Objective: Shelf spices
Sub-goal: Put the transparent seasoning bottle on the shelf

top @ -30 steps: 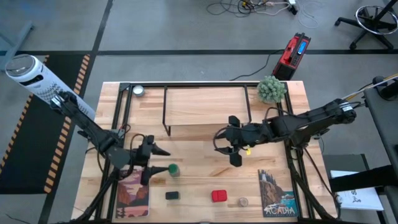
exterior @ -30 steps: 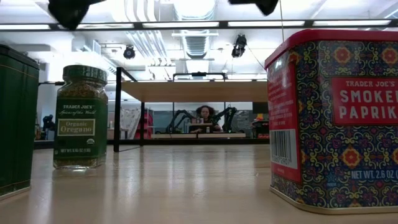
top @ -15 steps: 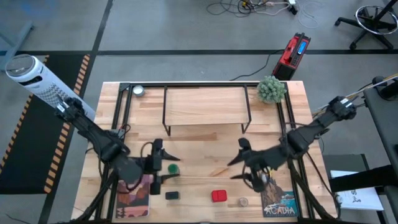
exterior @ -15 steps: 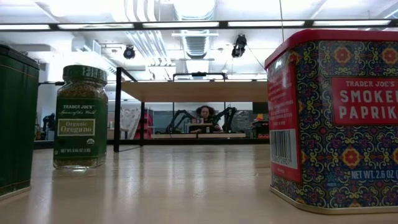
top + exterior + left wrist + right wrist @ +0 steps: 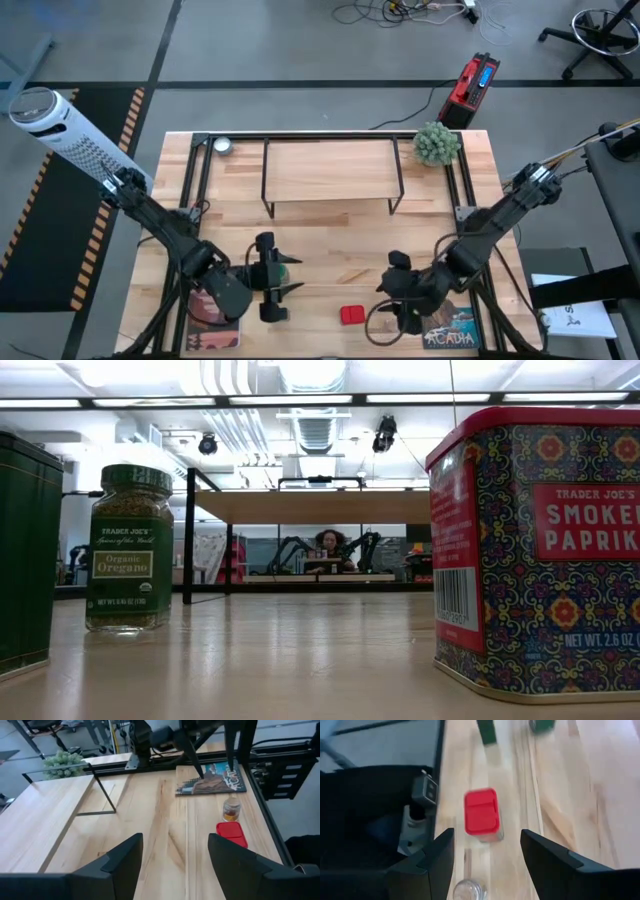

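The spices stand in a row near the table's near edge. The green-capped bottle point(image 5: 128, 550) is left of centre, and the dark grey square jar point(image 5: 25, 550) is close by it. The red square tin point(image 5: 351, 315) sits in the middle, with the tiny round jar point(image 5: 230, 810) to its right. The shelf point(image 5: 330, 172) stands at the table's far side with its wooden board bare. My left gripper point(image 5: 288, 277) hovers open over the green-capped bottle and the dark jar, pointing right. My right gripper point(image 5: 390, 298) hovers open above the tiny jar, slanting down toward the red tin point(image 5: 481, 815).
A round silver tin point(image 5: 222, 146) sits at the far left corner and a small green plant point(image 5: 436, 143) at the far right. Picture cards lie at the near left point(image 5: 210, 310) and near right point(image 5: 452, 328). Bare wood lies between the shelf and the spices.
My left gripper has gone toward the table's near edge and a little right, ending over the green-capped bottle. My right gripper has swung from the table's middle toward the near edge and sunk, ending above the tiny jar beside the red tin. The spices have stayed put.
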Tool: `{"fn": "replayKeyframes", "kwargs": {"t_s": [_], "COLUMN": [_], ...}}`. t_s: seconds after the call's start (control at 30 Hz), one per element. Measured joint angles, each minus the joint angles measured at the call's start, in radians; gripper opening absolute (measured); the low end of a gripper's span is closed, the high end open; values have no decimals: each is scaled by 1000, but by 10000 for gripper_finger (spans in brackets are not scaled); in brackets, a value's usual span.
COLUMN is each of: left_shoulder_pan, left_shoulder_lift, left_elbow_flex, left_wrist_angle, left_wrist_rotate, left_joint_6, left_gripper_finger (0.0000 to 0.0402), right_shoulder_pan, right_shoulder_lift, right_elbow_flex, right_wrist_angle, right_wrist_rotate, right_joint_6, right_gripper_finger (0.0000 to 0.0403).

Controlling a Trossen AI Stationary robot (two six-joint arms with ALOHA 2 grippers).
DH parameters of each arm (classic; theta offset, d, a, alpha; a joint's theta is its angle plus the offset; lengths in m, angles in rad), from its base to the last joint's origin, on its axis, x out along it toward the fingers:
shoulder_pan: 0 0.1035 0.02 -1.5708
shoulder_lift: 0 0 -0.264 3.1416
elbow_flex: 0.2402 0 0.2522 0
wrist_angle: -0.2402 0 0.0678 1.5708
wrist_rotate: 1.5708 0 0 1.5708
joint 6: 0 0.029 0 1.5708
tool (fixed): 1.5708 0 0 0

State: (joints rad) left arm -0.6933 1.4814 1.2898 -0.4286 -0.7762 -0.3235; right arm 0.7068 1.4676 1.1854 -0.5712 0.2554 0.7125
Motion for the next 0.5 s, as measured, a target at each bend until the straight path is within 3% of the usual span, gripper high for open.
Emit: {"fn": "replayKeyframes", "kwargs": {"t_s": [0.5], "left_shoulder_pan": [55], "left_shoulder_lift": [-45], "left_elbow_flex": [-9], "left_wrist_angle": [-86], "left_wrist_rotate": [-53], "left_joint_6": [-38], "left_gripper_finger": [212], "right_shoulder_pan": [15], "right_shoulder_lift": [178], "right_elbow_flex": [3], "right_wrist_angle": [-25], "right_wrist_rotate": [-98], "right_joint_6": [113], "right_gripper_finger": [204]}}
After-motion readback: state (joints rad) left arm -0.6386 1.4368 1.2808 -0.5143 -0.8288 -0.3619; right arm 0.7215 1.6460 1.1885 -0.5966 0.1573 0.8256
